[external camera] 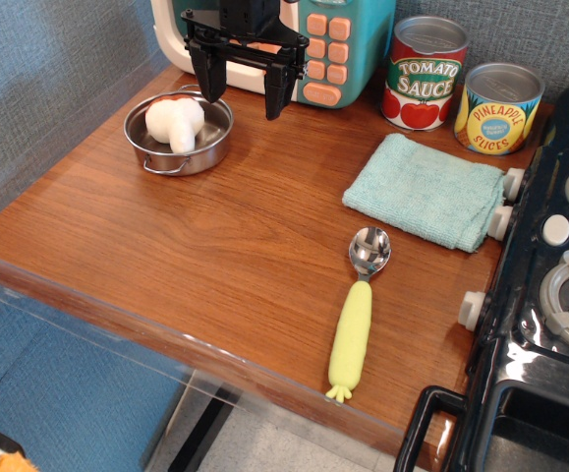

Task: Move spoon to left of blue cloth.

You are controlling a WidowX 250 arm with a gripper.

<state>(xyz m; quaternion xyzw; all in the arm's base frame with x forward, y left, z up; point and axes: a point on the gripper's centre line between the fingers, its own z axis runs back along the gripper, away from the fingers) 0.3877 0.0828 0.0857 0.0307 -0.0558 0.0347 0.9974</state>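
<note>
- Observation.image view: black pincer (246, 96) hangs at the back of the worktop (215, 246), fingers spread, nothing between them, in front of a toy microwave (318, 44).
- Just beside it, left: small steel pan (179, 133) holding a white, mushroom-like toy (174, 123).
- Spoon (360, 310) lies well apart from the pincer, near the front edge, bowl pointing back toward the blue cloth (425, 191) and just short of its front edge.
- Handling, judged: spoon light and rigid. Metal bowl shiny, probably slippery; the ridged yellow-green plastic handle is thicker and should offer better purchase, so take it mid-handle, across the width.
- Cloth: soft terry, folded, roughly rectangular; likely to bunch if brushed.
- Behind the cloth: tomato sauce can (425, 74) and pineapple can (498, 108). Glossy black toy stove (549, 295) at right.
- Wood-grain worktop left of the cloth looks smooth.
</note>
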